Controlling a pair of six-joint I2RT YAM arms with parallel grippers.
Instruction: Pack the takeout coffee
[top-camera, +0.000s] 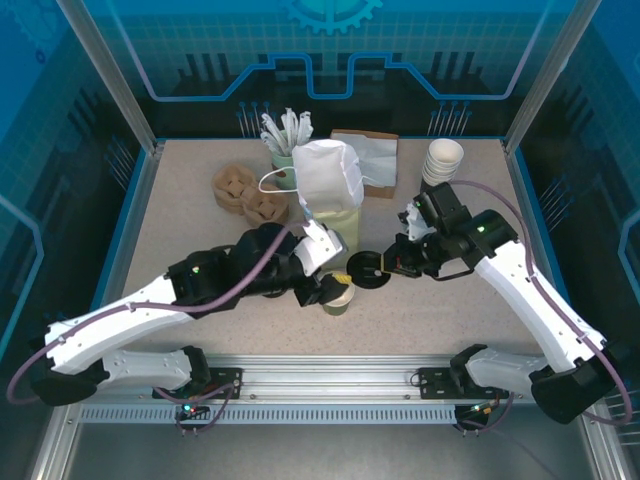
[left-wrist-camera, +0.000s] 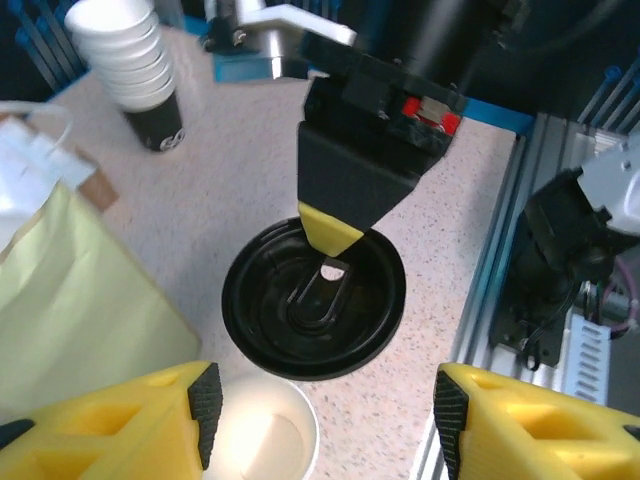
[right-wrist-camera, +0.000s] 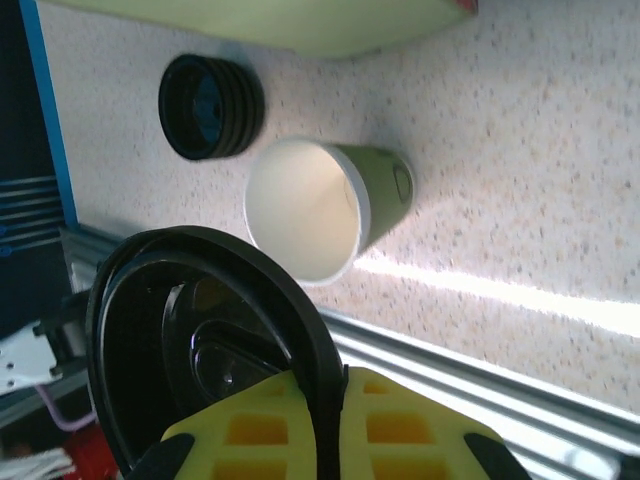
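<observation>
One paper cup, pale green and open-topped, stands at 6 o'clock from the paper bag, near the front edge of the table; the left arm is at 9 o'clock; one black lid, at the cup's 1 o'clock, is pinched by the right gripper; the left gripper is spread wide by the cup.

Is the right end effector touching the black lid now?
Touching. The right wrist view shows the lid's rim pinched inside the right end effector, with yellow fingers pressed on both sides of it.
</observation>
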